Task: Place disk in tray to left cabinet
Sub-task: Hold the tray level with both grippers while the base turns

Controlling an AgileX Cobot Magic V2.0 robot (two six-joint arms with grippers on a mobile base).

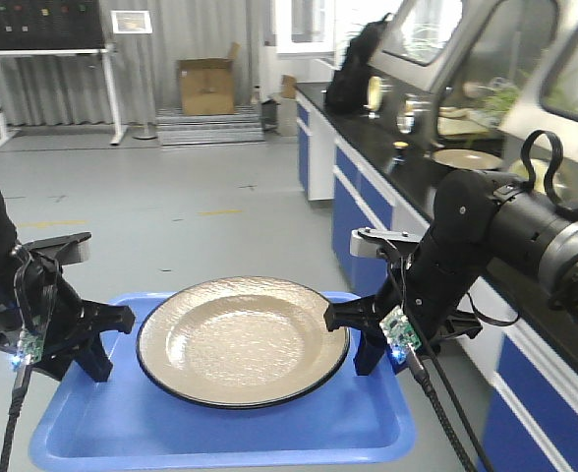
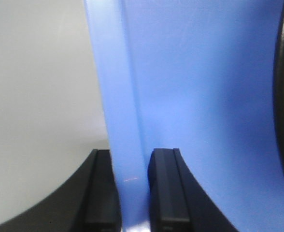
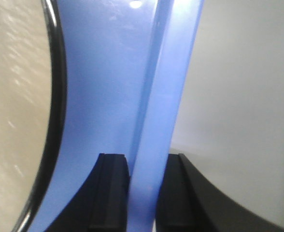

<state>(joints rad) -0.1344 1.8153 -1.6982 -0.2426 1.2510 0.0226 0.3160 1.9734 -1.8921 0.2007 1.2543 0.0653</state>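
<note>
disk [image 1: 242,339] is lying flat and face up in the middle of the tray [image 1: 220,438], with its black rim overlapping the blue wall on the far side. the tray is hanging in the air between the two arms, with grey floor showing past its edges. the left gripper [image 1: 100,344] is clamping the tray's left short rim, and the left wrist view is showing that wall pinched tight between the black pads [image 2: 163,193]. the right gripper [image 1: 356,339] is doing the same on the right short rim, its pads [image 3: 110,193] pressing both faces of the wall. judging from this, the carry to the left cabinet is under way and the placing is not yet done (the cabinet is not showing in any view, so i am not guessing how far off it is). doing it well is probably meaning both wrists staying level and travelling in step, since a twist would be flexing the thin plastic. a tilt would likely be sending the glossy disk sliding toward a low rim that is not going to stop much. the tray is holding only the disk. a second tan plate [image 1: 466,157] is resting on the black bench [image 1: 387,147] at right, apart from all this. a cardboard box [image 1: 207,87] is standing by the far wall, and its contents are too far off to tell.
</note>
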